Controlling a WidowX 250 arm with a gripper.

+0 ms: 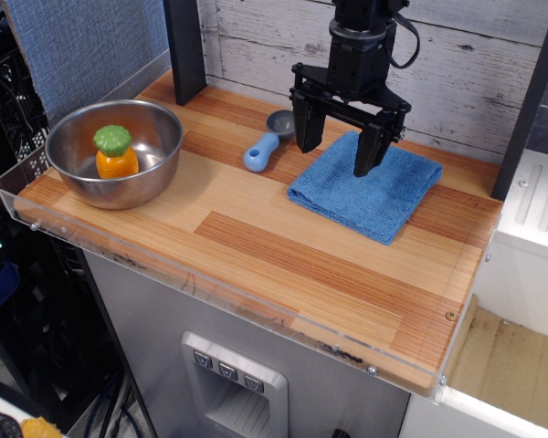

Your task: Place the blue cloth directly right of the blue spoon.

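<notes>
The blue cloth [370, 190] lies flat on the wooden counter, just right of the blue spoon [269, 141], whose grey bowl points toward the back wall. My black gripper [337, 156] hangs above the cloth's back left part, open, with nothing between its fingers. One finger [308, 137] hangs over the gap between spoon and cloth, the other [369, 151] over the cloth. The fingertips appear slightly clear of the fabric.
A steel bowl [73, 137] holding an orange toy with a green top [115, 152] stands at the counter's left end. A dark post [184, 50] rises at the back left, another [528, 100] at the right. A clear lip [219, 292] edges the counter's front.
</notes>
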